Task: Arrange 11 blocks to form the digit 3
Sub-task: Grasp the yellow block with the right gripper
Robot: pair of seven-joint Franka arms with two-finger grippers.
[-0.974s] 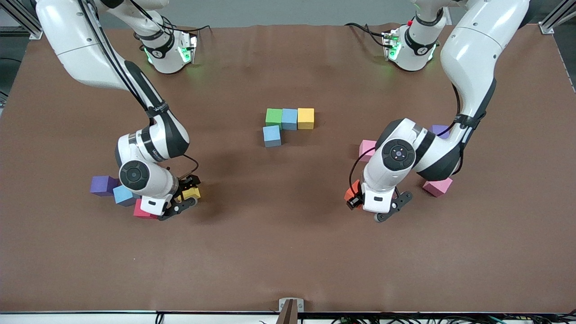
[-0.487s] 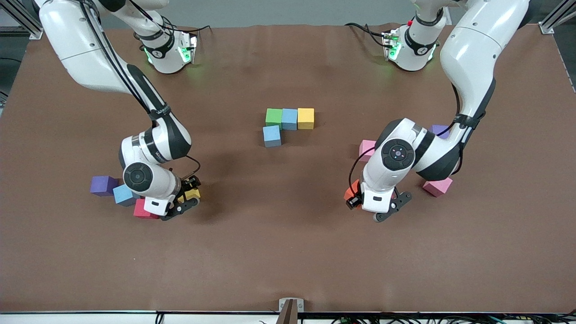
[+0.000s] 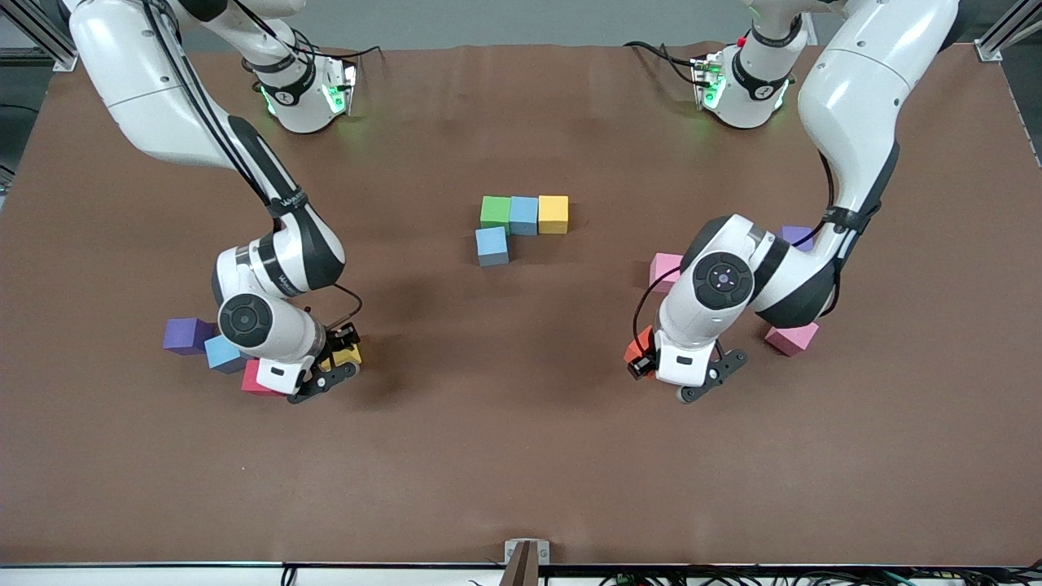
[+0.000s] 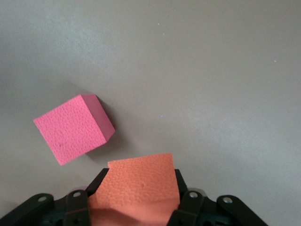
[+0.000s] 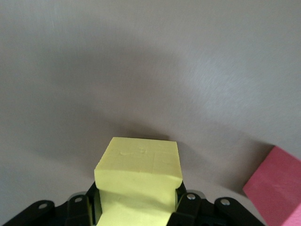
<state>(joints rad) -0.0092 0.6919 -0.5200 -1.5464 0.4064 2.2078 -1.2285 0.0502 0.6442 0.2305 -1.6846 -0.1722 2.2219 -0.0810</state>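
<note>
Blocks: started figure (image 3: 521,216) lies between both claws, toward the bases | right claw (image 5: 138,207) pinches yellow block (image 5: 138,169) | left claw (image 4: 138,207) pinches orange block (image 4: 141,181), equally near.

Green block (image 3: 495,213), blue block (image 3: 523,215) and yellow block (image 3: 553,213) sit in a row; another blue block (image 3: 492,246) at green's six o'clock.
</note>
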